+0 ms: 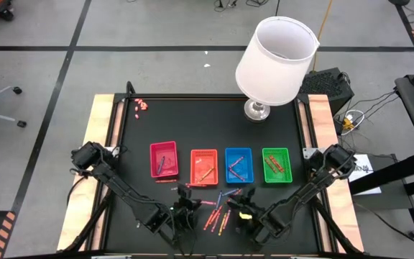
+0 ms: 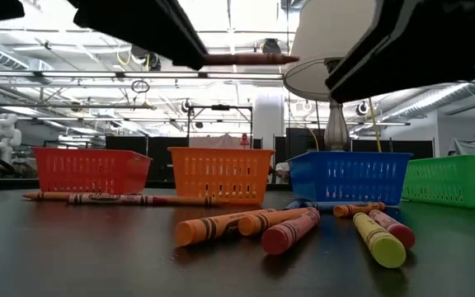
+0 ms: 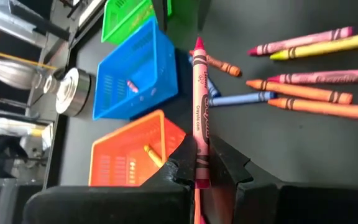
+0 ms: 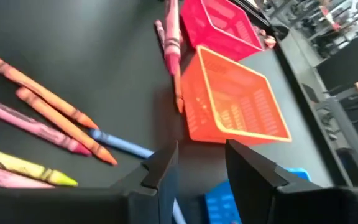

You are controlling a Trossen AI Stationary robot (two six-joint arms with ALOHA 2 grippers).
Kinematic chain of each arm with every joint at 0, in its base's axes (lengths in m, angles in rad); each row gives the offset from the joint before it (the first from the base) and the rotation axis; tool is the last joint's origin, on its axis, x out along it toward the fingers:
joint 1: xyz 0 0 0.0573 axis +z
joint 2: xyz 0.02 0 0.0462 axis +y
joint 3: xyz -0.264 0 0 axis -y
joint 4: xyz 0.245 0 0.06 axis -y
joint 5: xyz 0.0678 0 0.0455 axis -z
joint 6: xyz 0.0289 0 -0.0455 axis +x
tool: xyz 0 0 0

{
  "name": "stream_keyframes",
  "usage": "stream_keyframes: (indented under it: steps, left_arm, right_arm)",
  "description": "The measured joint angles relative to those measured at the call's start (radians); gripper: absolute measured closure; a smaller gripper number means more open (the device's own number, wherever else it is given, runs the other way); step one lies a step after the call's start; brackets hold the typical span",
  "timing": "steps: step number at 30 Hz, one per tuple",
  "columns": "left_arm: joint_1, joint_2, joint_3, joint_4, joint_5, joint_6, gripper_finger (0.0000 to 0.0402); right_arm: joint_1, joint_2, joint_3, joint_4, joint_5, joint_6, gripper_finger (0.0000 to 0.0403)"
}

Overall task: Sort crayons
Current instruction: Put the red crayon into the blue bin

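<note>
Left end effector [image 3: 199,169]: closed on a red crayon [image 3: 200,106], held above the counter [image 1: 135,137] near its front edge.
Right end effector [image 4: 201,163]: fingers apart, holding nothing, also near the front edge.
Loose crayons [image 1: 218,214]: scattered between both arms, in front of the trays.
Trays: red tray [image 1: 163,159], orange tray [image 1: 203,165], blue tray [image 1: 238,164], green tray [image 1: 276,165] in a row mid-counter.

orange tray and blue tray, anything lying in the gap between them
No. In the high view the strip of black table between the orange tray and the blue tray is bare; the loose crayons lie nearer the arms.
</note>
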Motion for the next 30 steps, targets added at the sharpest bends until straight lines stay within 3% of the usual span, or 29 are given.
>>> stream_keyframes:
  steps: [6,14,18,23,30]
  left_arm:
    - [0.007,0.000,0.000,0.075,0.001,-0.007,0.0379]
    - [0.023,0.000,0.000,0.121,0.008,-0.008,0.0379]
    - [0.031,0.000,0.000,0.121,0.028,-0.008,0.0379]
    - [0.034,0.000,0.000,0.123,0.034,-0.008,0.0379]
    - [0.034,0.000,0.000,0.126,0.035,-0.009,0.0379]
  right_arm:
    - [-0.022,0.000,0.000,0.094,-0.029,-0.032,0.0277]
    - [-0.053,0.000,0.000,0.175,-0.017,-0.091,0.0195]
    - [-0.073,-0.001,0.000,0.255,-0.101,-0.173,0.0172]
    - [-0.092,-0.001,0.000,0.326,-0.142,-0.227,0.0184]
    - [-0.105,-0.001,0.000,0.324,-0.143,-0.240,0.0245]
